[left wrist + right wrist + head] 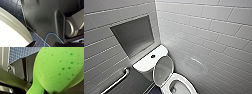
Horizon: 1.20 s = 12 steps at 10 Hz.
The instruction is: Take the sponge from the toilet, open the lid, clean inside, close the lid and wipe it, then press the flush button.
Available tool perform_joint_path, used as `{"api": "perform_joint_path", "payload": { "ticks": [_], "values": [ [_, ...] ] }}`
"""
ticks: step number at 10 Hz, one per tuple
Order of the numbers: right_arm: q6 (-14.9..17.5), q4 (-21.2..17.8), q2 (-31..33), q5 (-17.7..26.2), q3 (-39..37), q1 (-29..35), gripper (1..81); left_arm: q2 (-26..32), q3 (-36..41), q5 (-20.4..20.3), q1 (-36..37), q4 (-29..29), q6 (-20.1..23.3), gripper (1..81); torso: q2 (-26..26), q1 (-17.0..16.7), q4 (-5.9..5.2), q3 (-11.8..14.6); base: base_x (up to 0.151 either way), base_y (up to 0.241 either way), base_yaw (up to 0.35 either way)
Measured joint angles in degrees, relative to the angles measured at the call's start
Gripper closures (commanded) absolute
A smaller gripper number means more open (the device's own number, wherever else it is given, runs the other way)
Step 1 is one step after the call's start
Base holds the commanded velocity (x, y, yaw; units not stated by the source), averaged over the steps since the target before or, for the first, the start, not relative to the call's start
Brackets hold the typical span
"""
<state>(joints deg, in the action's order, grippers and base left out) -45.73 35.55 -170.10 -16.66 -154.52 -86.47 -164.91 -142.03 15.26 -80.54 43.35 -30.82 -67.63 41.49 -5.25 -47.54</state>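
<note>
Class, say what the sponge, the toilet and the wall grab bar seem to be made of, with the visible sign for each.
The sponge: soft foam, matte; small dark pores dot it. The toilet: probably glazed ceramic; white and glossy. The grab bar: likely polished metal; bright reflections.

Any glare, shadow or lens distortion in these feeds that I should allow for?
Head view: a bright sheen on the wall beside the raised lid, the niche shaded, tile lines splayed by the wide lens. Left wrist view: the toilet is washed out white. Right wrist view: the sponge is evenly lit, darker along one edge.
</note>
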Motion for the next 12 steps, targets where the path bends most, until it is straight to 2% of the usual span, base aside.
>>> {"api": "perform_joint_path", "payload": {
  "ticks": [1,3,4,6,7,9,12],
  "values": [
    [0.0,0.0,0.0,0.1,0.0,0.0,81.1,0.0,-0.5,0.7,0.1,-6.8,7.3,1.0,0.0,0.0,0.00,0.0,0.000,0.000,0.000],
    [0.0,0.1,0.0,0.9,0.0,0.0,81.1,-0.4,-2.2,-2.9,0.3,-21.4,19.4,1.0,0.0,0.0,0.00,0.0,0.000,0.000,0.000],
    [0.1,0.9,0.0,3.4,0.0,0.0,81.1,-1.0,-4.0,-5.1,0.7,-25.8,22.6,1.0,0.0,0.0,0.00,0.0,0.000,0.000,0.000],
    [0.3,5.7,-0.1,10.5,0.3,0.0,81.1,-2.6,-8.7,-7.1,1.8,-28.0,23.5,1.0,0.0,0.0,0.00,0.0,0.000,0.000,0.000],
    [0.3,6.3,-0.2,12.6,0.8,0.0,81.1,-3.5,-10.9,-7.8,1.9,-28.1,23.5,1.0,0.0,0.0,0.00,0.0,0.000,0.000,0.000],
    [0.4,6.8,-0.4,14.4,1.6,0.1,81.1,-5.8,-13.6,-8.7,1.9,-28.2,23.6,1.0,0.0,0.0,0.00,0.0,0.000,0.000,0.000],
    [0.2,6.9,-0.3,14.8,1.5,-0.8,81.1,-6.1,-14.0,-9.1,1.7,-28.3,23.6,1.0,0.0,-0.2,0.00,0.0,0.081,0.000,0.000]
  ]
}}
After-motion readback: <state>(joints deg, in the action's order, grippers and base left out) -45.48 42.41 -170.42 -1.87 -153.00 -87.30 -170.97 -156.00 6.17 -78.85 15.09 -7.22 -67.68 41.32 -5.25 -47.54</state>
